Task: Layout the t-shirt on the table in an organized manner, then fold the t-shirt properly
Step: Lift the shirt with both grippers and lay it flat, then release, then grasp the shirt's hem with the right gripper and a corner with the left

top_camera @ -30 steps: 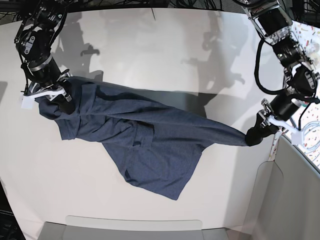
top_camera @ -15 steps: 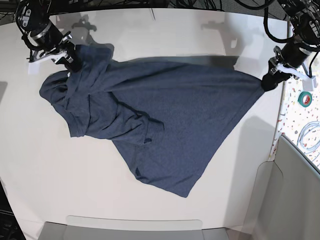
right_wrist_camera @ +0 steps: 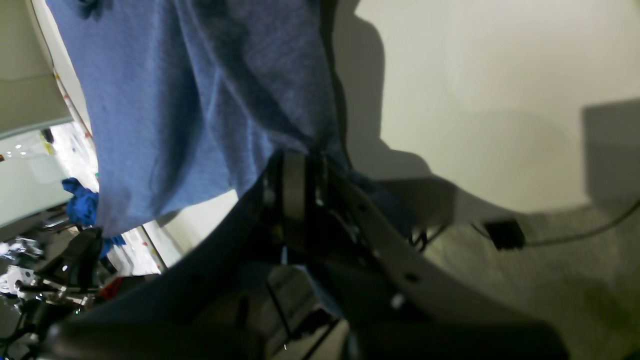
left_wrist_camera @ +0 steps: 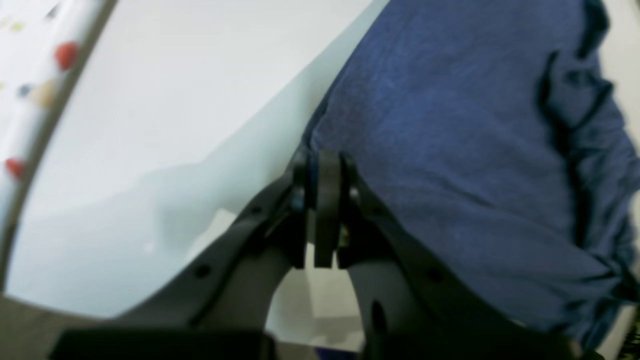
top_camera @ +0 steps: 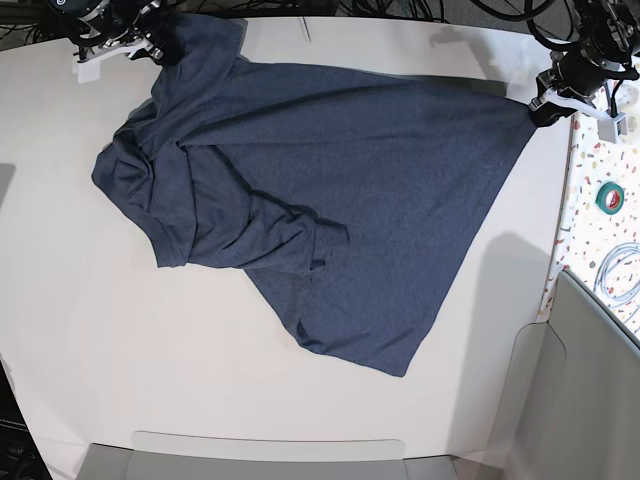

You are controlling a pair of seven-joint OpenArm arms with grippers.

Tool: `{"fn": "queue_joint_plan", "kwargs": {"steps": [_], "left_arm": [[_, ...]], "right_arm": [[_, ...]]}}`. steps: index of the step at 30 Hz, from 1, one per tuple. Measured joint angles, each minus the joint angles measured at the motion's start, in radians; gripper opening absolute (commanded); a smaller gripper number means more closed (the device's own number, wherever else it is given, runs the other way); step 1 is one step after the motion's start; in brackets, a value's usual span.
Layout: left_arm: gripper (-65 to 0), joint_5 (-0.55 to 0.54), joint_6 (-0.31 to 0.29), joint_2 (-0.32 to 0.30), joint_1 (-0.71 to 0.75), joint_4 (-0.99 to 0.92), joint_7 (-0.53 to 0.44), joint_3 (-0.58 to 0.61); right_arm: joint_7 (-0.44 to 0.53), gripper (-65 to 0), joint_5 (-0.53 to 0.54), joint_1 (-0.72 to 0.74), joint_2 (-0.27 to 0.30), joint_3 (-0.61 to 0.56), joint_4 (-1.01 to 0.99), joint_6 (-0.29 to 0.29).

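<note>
Base view: the white counter [top_camera: 100, 330] fills the frame, with a speckled strip at its right edge. Compared with the earlier frames, you can see both grippers have carried the shirt [top_camera: 330, 190] toward the far edge. The cloth has opened from a partly spread shape into a broader sheet. Judged from this, the layout step is well advanced, but the left part of the sheet is bunched in folds, so flattening is not complete. The right gripper [top_camera: 158, 45] holds the far-left corner; the left gripper [top_camera: 541, 108] holds the far-right corner.

Left wrist view: white counter at left, shirt [left_wrist_camera: 450, 150] at right. The left gripper [left_wrist_camera: 320, 172] is pressed together, pinching the cloth edge, which runs away from the tips.

Right wrist view: the counter [right_wrist_camera: 500, 75] lies at right. The right gripper [right_wrist_camera: 297, 170] is clamped on the shirt [right_wrist_camera: 175, 100], which hangs taut from the tips.
</note>
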Motion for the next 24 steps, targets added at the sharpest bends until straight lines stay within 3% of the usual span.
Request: {"fn": "queue_joint_plan", "kwargs": {"steps": [3,5,8,11,13,19,22,24], "left_arm": [[-63.2,0.056,-0.004,0.0,-0.003,-0.001,-0.001,0.003],[-56.4,0.119,-0.003,-0.005,-0.005,-0.013,-0.007,0.042],[-43.4,0.184,-0.007,-0.005,-0.005,-0.017,-0.001,0.118],[-43.4,0.192,-0.007,-0.003,-0.005,-0.016,-0.003,0.124],[-44.8,0.207,-0.003,-0.006,-0.005,-0.008,0.001,0.112],[-47.2,0.166,-0.007,-0.007,-0.076,0.042,-0.002,-0.08],[-47.2,0.125,-0.012,-0.01,-0.142,0.04,0.0,-0.077],[-47.2,0.123,-0.01,-0.005,-0.171,0.04,-0.004,-0.028]], "right_arm": [[-0.003,-65.0,-0.081,0.005,0.0,-0.044,-0.004,-0.003],[-0.005,-61.7,-0.161,0.018,0.0,-0.065,-0.01,-0.005],[-0.004,-46.5,-0.21,0.024,0.002,-0.088,-0.011,-0.006],[-0.075,-32.1,-0.18,0.041,0.04,-0.075,-0.01,0.001],[-0.077,-27.6,-0.17,0.066,0.048,-0.034,-0.009,0.002],[-0.071,-27.3,-0.132,0.197,0.083,0.185,-0.01,0.005],[-0.076,-27.1,-0.183,0.336,0.087,0.188,-0.009,0.0],[-0.08,-26.7,-0.267,0.436,0.068,0.126,-0.01,0.002]]}}
